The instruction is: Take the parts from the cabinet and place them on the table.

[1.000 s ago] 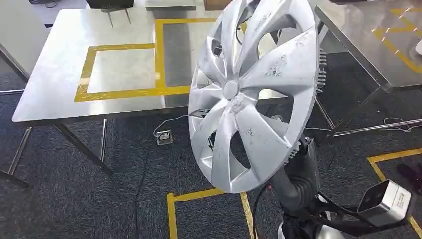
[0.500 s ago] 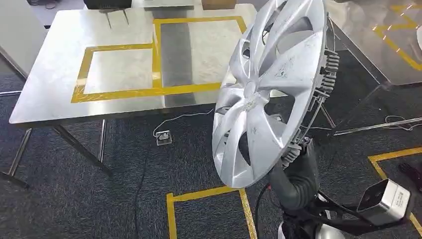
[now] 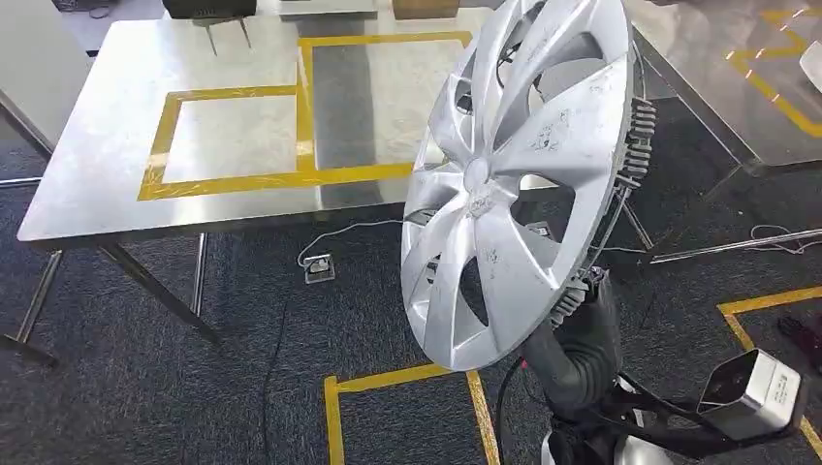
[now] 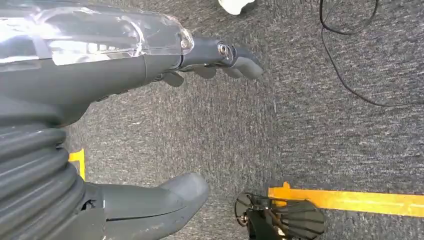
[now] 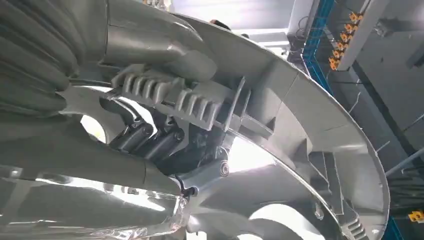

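Note:
A large silver hubcap (image 3: 514,184) stands nearly upright in front of me, its spoked face turned to my left. My right hand (image 3: 582,334) grips its lower rim from behind, at the bottom right of the head view. In the right wrist view the dark fingers (image 5: 150,137) curl around the hubcap's ribbed inner rim (image 5: 310,115). The steel table (image 3: 107,145) with yellow tape rectangles lies ahead and to the left, beyond the hubcap. My left hand (image 4: 75,95) hangs over the grey carpet, thumb and fingers apart, holding nothing.
A second steel table (image 3: 717,87) stands at the right. A floor socket box (image 3: 318,267) with cables sits on the carpet under the near table's edge. Yellow tape lines (image 3: 407,378) mark the floor. A dark object (image 3: 208,10) stands at the table's far edge.
The hubcap swung to the right and turned more edge-on, then came back slightly left with its face showing more. My right hand still holds it.

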